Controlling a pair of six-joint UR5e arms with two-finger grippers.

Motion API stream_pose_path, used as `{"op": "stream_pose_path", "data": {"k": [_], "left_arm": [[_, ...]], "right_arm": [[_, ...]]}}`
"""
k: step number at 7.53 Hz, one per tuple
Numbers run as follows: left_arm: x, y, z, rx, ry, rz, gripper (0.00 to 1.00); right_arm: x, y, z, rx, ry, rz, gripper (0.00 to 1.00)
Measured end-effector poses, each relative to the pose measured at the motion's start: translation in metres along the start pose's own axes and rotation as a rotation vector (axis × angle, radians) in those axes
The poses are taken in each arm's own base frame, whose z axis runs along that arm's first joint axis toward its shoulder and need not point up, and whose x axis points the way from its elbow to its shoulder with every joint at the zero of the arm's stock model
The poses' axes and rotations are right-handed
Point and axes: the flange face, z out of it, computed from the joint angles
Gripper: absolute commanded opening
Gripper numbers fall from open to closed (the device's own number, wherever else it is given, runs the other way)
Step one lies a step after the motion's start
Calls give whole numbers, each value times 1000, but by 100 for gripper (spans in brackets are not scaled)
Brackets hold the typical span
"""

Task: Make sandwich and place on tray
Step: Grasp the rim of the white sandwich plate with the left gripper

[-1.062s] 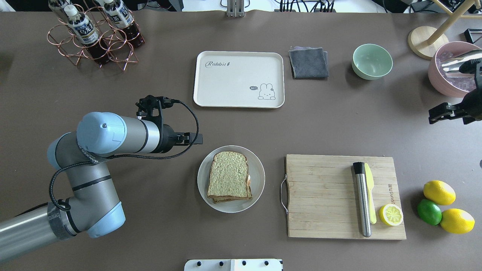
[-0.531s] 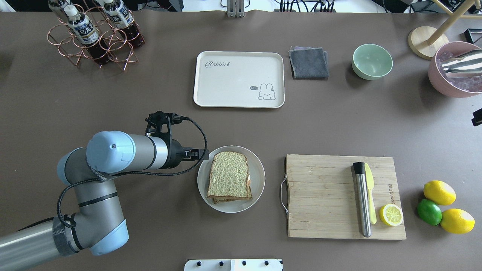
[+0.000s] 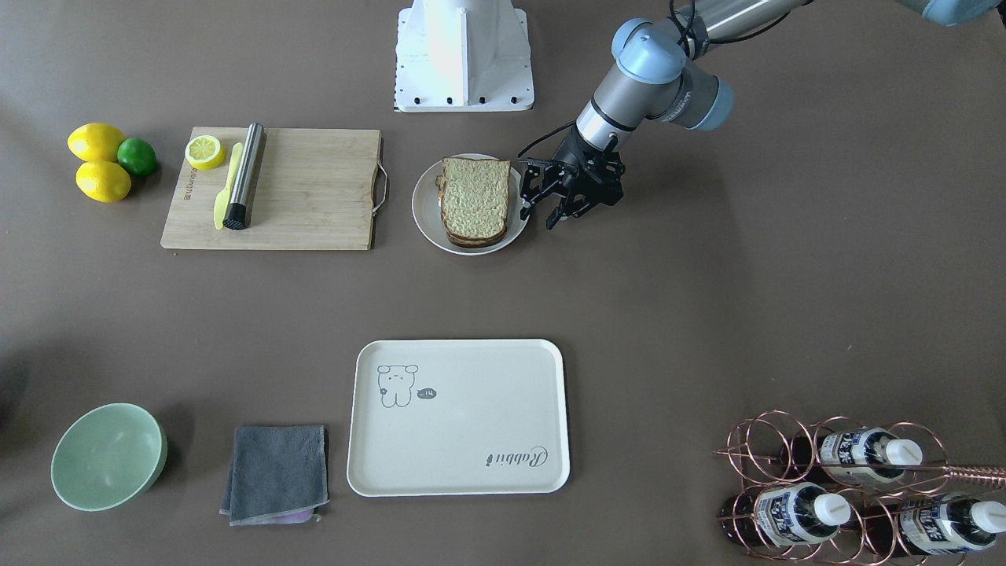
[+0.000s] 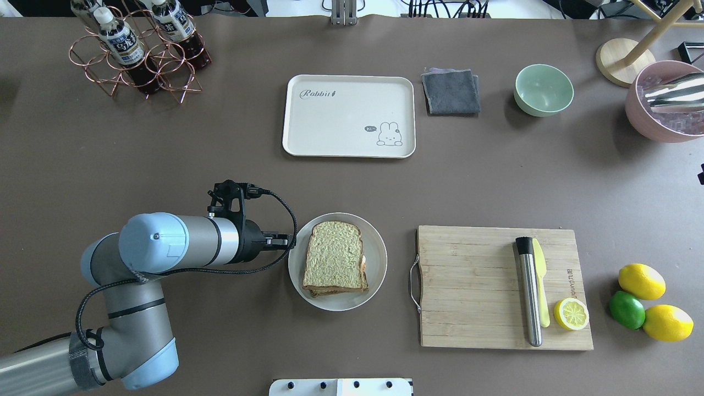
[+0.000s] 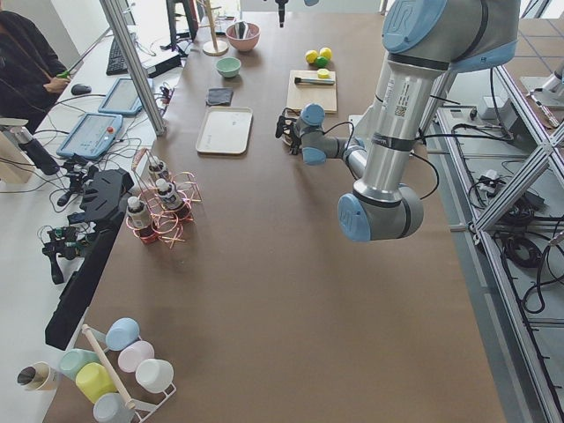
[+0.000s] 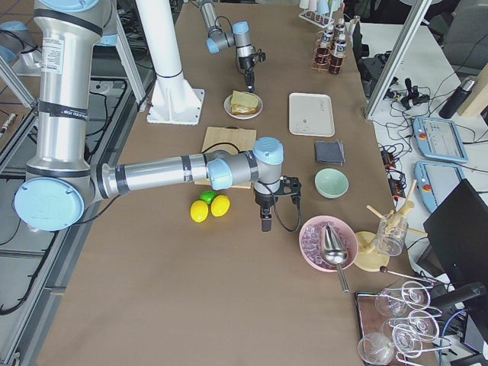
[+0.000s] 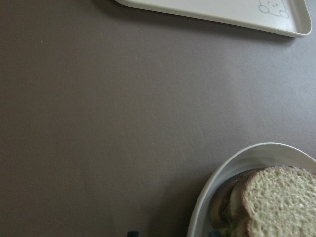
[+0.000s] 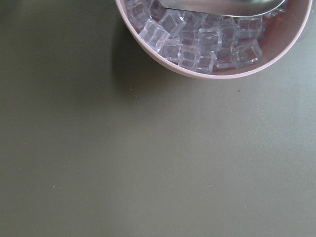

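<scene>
The sandwich (image 4: 334, 257) lies flat on a white plate (image 4: 379, 247), just past the tips of the left gripper (image 3: 539, 217), with the plate's rim between it and the fingers. In the front-facing view those fingers stand apart with nothing between them, low over the table and right at the rim; I cannot tell whether they touch it. The left gripper points steeply down, with the fingertips at the plate's rim. The tray (image 4: 341, 126) sits well apart from the fingers, farther across the table and off to one side of them. The wrist camera looking past them catches the plate's edge and crust at lower right and a corner of the tray at the top. The right gripper (image 6: 264, 223) hangs near a pink bowl (image 6: 305, 232) of ice (image 8: 190, 37), far from the sandwich; whether its fingers are spread or together I cannot tell
</scene>
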Motion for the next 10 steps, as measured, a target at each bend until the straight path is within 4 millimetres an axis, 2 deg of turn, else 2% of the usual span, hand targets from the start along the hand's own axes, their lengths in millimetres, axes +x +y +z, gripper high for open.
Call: {"op": "stream_pose_path", "data": {"k": [5,6,7,10], "left_arm": [[7,25,8,-14,3,11,43],[11,34,11,-12,7,17,29],[16,43,14,-12,12,23,0],[16,51,15,-13,14,26,0]], "right_arm": [[-2,-3,-2,7,-3,-2,100],[-2,-3,-2,6,-3,-1,100],[-2,-3,-2,7,-3,-2,100],[-2,-3,-3,7,-4,-1,100]]}}
